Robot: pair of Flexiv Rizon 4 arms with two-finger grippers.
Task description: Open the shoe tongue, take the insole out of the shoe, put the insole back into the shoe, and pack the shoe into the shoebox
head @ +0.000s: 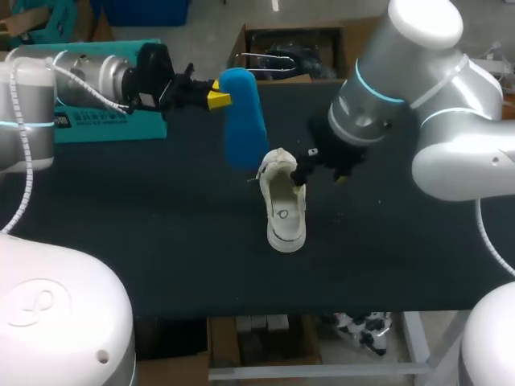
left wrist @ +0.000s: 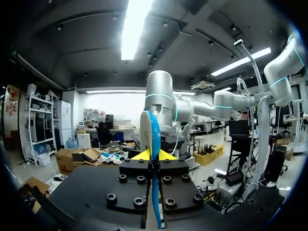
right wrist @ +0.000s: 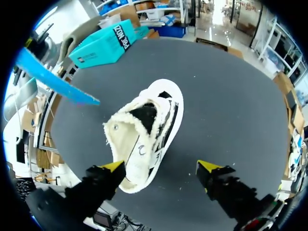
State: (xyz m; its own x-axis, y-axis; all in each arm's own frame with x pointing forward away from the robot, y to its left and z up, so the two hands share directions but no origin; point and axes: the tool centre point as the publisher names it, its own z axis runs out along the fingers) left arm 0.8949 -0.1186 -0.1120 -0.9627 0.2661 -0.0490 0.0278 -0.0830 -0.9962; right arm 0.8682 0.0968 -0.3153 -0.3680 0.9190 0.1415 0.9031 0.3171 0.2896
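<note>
Both yellow-tipped fingers of the left gripper [head: 216, 98] are being pressed onto a flat blue foam insole [head: 244, 117], held aloft over the dark table [head: 161, 241]. A white fleece-lined shoe [head: 283, 211] is lying on the table beneath the right gripper [right wrist: 161, 168], whose fingers are being held apart. A teal cardboard shoebox [head: 109, 129] is sitting at the far left.
</note>
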